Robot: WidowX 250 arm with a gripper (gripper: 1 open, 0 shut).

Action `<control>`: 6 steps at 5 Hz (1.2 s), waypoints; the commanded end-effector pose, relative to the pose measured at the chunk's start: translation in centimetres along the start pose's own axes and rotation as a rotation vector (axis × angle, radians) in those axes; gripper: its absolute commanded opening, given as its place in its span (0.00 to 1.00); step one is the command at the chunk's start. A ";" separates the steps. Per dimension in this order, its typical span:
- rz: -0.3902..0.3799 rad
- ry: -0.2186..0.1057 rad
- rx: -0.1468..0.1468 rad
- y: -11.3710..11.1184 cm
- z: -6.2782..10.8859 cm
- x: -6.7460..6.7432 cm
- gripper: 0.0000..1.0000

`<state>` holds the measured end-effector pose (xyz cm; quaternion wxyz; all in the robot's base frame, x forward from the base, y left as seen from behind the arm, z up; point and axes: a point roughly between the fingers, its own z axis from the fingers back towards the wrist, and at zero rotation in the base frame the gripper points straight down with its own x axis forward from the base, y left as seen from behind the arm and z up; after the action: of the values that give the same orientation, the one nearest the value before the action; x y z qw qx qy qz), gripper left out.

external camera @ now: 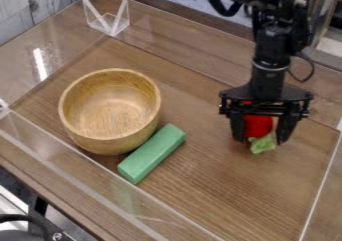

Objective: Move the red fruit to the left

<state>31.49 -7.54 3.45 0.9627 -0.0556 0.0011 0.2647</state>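
Note:
The red fruit, a small strawberry toy with a green leafy cap at its near end, lies on the wooden table at the right. My black gripper points straight down over it, open, with one finger on each side of the fruit and its tips low near the table. The gripper body hides the top of the fruit. I cannot tell whether the fingers touch it.
A wooden bowl stands at the left. A flat green block lies just in front of it. Clear plastic walls ring the work area, and a clear stand sits at the back left.

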 end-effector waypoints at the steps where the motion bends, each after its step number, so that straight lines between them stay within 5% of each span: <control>1: 0.067 -0.050 -0.039 0.3 0.7 1.7 1.00; 3: 0.002 -0.067 -0.049 -2.2 0.7 0.6 1.00; 6: 0.040 -0.093 -0.034 -0.2 -0.7 2.0 1.00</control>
<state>32.98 -6.82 2.04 0.9558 -0.0555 -0.0343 0.2867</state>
